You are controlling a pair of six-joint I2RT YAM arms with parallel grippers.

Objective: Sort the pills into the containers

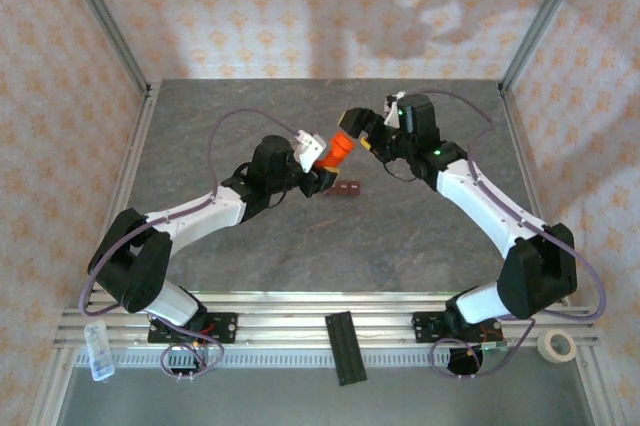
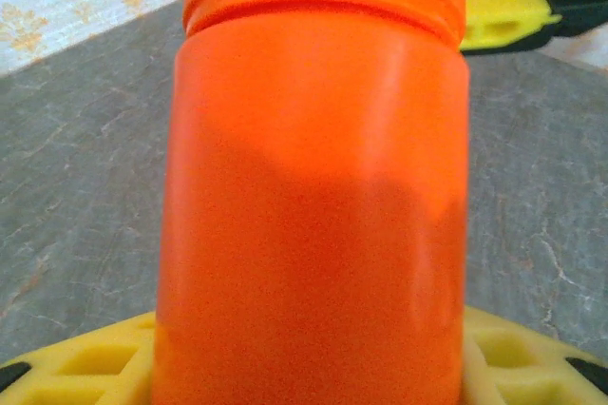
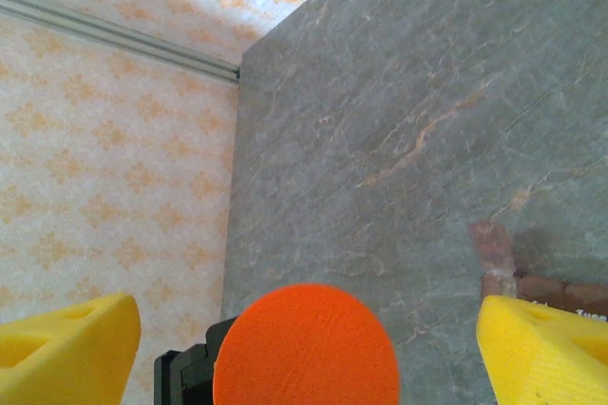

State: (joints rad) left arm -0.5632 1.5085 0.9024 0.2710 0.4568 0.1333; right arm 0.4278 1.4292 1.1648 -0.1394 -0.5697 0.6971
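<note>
A grey, stone-veined table (image 1: 300, 246) stands inside walls of cream floral paper (image 1: 300, 6). Above its middle, the left gripper (image 1: 322, 159) is clamped on an orange cylindrical plastic bottle (image 1: 339, 149). It holds the bottle tilted clear of the table, cap end pointing away from the gripper. In the left wrist view the bottle rises between that gripper's yellow fingers (image 2: 85, 362), which press in at its base.

The right gripper (image 1: 357, 132) sits at the cap end with its fingers spread. In its own wrist view its yellow fingers (image 3: 66, 348) flank the round cap (image 3: 304, 348), seen end-on, with a gap on each side.

The containers (image 1: 345, 188), a small dark red-brown bar of joined square compartments, lie flat on the table. They are just beside the left gripper's fingertips and below the bottle, and neither gripper touches them. In the right wrist view they lie beyond one finger, partly hidden by it. Whether anything is in the compartments cannot be told.
</note>
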